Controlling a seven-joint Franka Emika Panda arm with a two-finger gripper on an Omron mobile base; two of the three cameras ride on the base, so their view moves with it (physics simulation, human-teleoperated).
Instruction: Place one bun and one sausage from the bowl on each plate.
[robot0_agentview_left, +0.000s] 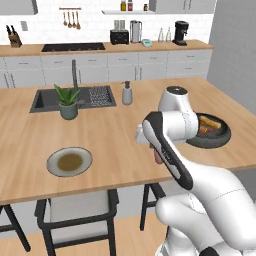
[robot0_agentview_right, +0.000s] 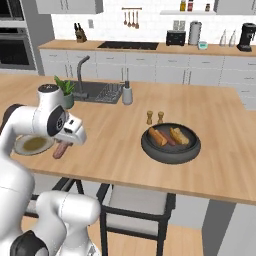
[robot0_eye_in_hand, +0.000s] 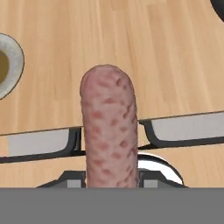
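My claw (robot0_eye_in_hand: 110, 181) is closed part way around a sausage (robot0_eye_in_hand: 109, 131), pinching it near one end. The rest of the sausage sticks out past my fingertips. In the right base view the sausage (robot0_agentview_right: 60, 149) hangs down under my hand, just above the surface (robot0_agentview_right: 115, 150).

What could go wrong? I think the sausage could slip out, because I only hold one end and it is round and smooth. If I swing too fast it could drop on the surface, not on a plate. It could also roll off the plate if I let go too high.

The pale grey plate (robot0_agentview_left: 69, 161) is close to my claw, off to one side, with something brownish on it, maybe a bun, but I cannot tell for sure. In the hand view its rim (robot0_eye_in_hand: 13, 52) peeks in at the edge.

The bowl (robot0_agentview_right: 171, 143) is far off on the other side of my claw. It still has buns and a sausage inside. Two little shakers (robot0_agentview_right: 154, 117) stand just behind it.

Farther away from me are a plant (robot0_agentview_left: 67, 101), a soap bottle (robot0_agentview_left: 127, 93) and the sink (robot0_agentview_left: 50, 99).
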